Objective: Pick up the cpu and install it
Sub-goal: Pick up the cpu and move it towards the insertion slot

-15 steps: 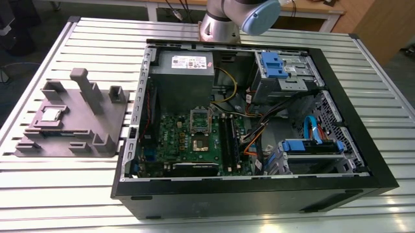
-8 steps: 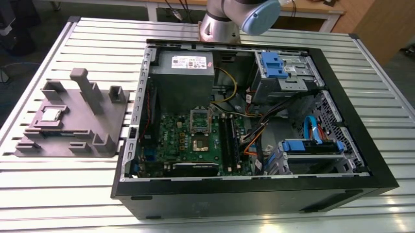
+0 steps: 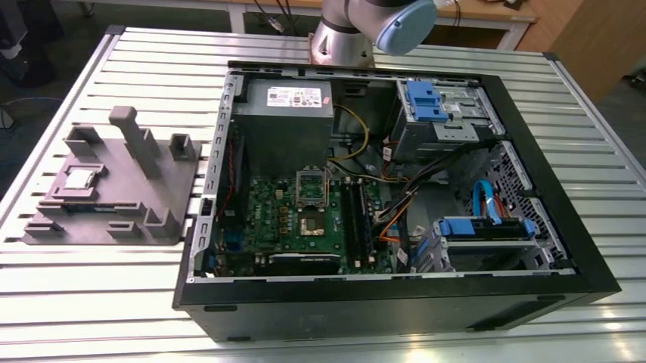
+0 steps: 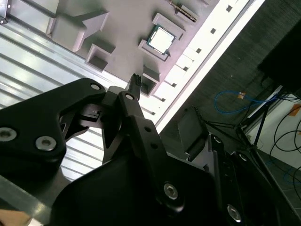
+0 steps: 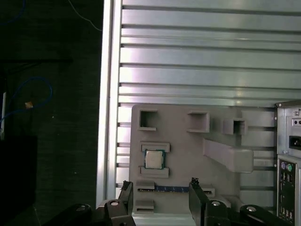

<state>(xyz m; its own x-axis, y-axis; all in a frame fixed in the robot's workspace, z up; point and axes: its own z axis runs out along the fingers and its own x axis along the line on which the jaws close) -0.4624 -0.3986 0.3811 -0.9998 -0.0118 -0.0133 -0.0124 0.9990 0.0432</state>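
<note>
The cpu (image 3: pixel 79 179) is a small silver square chip lying flat in a recess of the grey fixture block (image 3: pixel 151 189), on the exterior view's left. Both wrist views look down on the cpu (image 5: pixel 153 159) (image 4: pixel 160 40) from well above. My gripper (image 5: pixel 160 184) is open, its two black fingertips (image 5: pixel 194 181) spread wide with nothing between them, and it hangs high over the fixture's edge near the chip. The green motherboard (image 3: pixel 277 219) lies inside the open computer case, with its dark square socket (image 3: pixel 311 221) near the middle.
The black computer case (image 3: pixel 404 302) lies on its side on the slatted metal table (image 3: pixel 101 302), with cables, a power supply (image 3: pixel 287 98) and blue drive bays (image 3: pixel 485 231) inside. The fixture has upright posts (image 3: pixel 131 136). A table edge (image 5: pixel 109 94) runs close by.
</note>
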